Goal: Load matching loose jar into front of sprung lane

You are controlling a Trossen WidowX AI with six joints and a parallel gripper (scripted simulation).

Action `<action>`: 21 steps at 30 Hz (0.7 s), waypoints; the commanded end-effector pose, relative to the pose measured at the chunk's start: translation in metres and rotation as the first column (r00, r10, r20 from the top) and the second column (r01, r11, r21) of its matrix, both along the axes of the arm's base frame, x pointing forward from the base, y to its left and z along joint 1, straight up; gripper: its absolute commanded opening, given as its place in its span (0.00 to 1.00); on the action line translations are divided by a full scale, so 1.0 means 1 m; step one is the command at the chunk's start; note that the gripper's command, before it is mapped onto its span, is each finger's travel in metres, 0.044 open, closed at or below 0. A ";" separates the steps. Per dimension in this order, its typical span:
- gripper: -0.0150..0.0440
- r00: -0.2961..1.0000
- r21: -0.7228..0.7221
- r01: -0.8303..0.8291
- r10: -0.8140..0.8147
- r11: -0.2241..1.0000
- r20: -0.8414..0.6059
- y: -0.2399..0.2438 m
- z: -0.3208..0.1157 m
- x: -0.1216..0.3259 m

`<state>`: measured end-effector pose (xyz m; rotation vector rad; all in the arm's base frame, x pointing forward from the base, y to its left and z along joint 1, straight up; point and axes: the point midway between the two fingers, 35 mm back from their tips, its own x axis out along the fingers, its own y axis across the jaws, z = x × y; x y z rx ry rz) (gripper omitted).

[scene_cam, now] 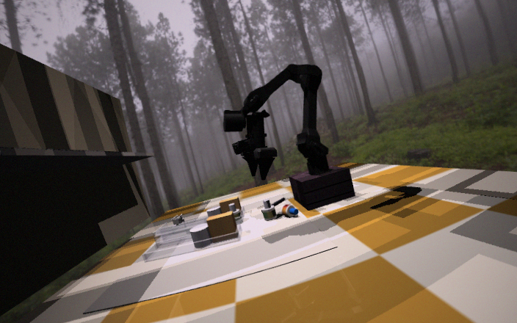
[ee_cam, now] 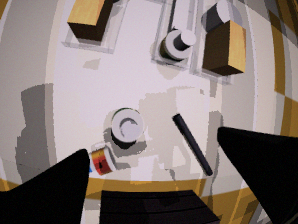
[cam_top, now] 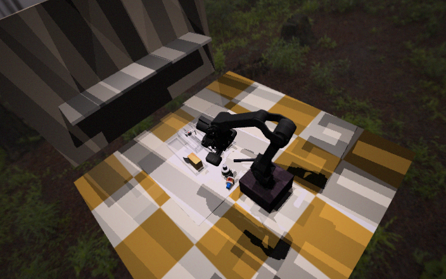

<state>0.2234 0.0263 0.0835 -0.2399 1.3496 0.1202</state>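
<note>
A loose jar [cam_top: 225, 170] [scene_cam: 269, 213] [ee_cam: 127, 125] with a pale top and dark green-grey body stands upright. It looks like the jar [scene_cam: 232, 208] [ee_cam: 175, 46] standing near the front end of the clear middle lane [ee_cam: 156, 52]; the arm hides that lane jar in the top view. A red-and-white jar [cam_top: 229, 180] [scene_cam: 288, 210] [ee_cam: 103, 160] with a blue cap lies on its side beside the upright loose jar. My gripper [scene_cam: 258, 177] [ee_cam: 155, 145] is open and empty, pointing down high above the table. The upright loose jar shows between its fingers in the wrist view, left of centre.
Clear side lanes hold wooden blocks [cam_top: 194, 160] [scene_cam: 221, 224] [ee_cam: 225, 48] and grey cylinders [scene_cam: 200, 235] [ee_cam: 212, 19]. A dark rod [cam_top: 243, 160] [scene_cam: 278, 200] [ee_cam: 193, 146] lies right of the upright jar in the wrist view. The dark base block [cam_top: 266, 189] [scene_cam: 322, 189] [ee_cam: 155, 207] stands near the loose jars.
</note>
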 end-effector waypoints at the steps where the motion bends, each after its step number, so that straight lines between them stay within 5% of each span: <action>1: 1.00 0.959 0.066 0.238 -0.224 0.969 -0.173 0.002 -0.034 -0.001; 21: 1.00 0.946 0.069 0.273 -0.255 0.959 -0.198 0.006 -0.074 0.002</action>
